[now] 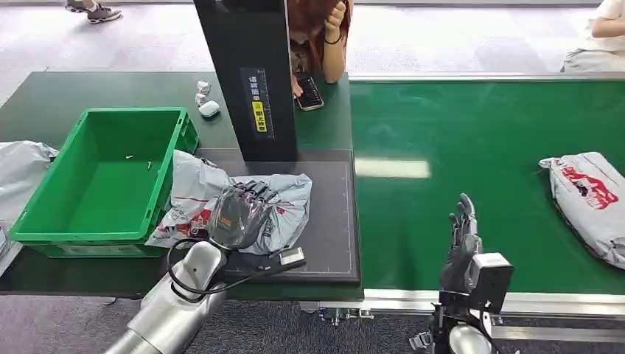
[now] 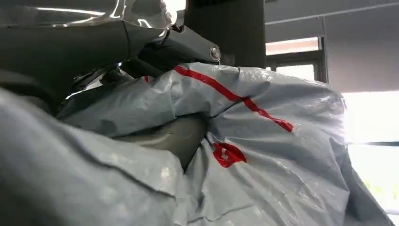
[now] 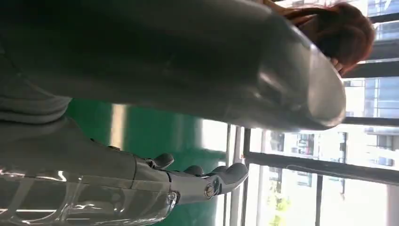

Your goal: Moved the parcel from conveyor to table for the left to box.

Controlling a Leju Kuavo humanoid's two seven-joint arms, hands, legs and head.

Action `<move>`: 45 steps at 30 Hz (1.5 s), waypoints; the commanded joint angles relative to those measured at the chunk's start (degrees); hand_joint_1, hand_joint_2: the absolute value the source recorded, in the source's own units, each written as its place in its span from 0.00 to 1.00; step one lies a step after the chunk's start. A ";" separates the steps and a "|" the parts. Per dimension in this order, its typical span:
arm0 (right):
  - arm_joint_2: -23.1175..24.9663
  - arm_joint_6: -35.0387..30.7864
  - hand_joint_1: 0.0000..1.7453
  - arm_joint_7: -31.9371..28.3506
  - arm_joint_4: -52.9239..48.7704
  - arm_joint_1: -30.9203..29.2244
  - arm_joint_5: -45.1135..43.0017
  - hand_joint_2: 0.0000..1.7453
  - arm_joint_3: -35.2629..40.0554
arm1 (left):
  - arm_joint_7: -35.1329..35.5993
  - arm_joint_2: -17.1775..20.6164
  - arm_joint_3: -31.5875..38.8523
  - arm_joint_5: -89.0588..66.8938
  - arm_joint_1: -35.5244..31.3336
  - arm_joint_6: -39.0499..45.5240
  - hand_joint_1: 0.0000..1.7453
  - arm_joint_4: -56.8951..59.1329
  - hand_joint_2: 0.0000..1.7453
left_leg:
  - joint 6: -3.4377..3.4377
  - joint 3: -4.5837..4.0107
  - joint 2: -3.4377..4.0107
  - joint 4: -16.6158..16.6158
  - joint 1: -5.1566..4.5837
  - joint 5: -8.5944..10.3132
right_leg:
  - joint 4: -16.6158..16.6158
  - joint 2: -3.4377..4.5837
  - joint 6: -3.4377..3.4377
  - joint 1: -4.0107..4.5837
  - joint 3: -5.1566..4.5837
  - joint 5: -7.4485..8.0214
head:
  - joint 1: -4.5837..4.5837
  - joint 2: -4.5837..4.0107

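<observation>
A crumpled grey parcel (image 1: 284, 208) with red print lies on the black pad (image 1: 332, 236) of the table, its left end leaning against the green box (image 1: 103, 181). My left hand (image 1: 239, 214) lies on top of the parcel and grips it. In the left wrist view the parcel (image 2: 282, 155) bulges between the dark fingers (image 2: 188, 44) above and the thumb (image 2: 174, 136), which is sunk in a fold. My right hand (image 1: 463, 243) stands open over the front of the green conveyor (image 1: 457, 140), fingers straight (image 3: 188, 179), holding nothing.
A second grey parcel (image 1: 589, 199) lies on the conveyor at the far right. A black post (image 1: 247, 74) rises behind the pad. Behind it a person (image 1: 320, 37) leans by a phone (image 1: 308, 94). Another grey bag (image 1: 18, 173) lies left of the box.
</observation>
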 commanded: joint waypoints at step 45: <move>-4.65 -4.44 0.00 -1.07 3.61 -0.33 -4.65 0.00 4.78 | 1.21 3.33 15.87 -7.96 -15.61 0.92 1.00 -5.40 1.00 | -0.09 0.26 0.18 -0.07 0.04 -0.05 | -0.03 0.09 -0.18 0.05 0.16 -0.01 | -0.07 0.00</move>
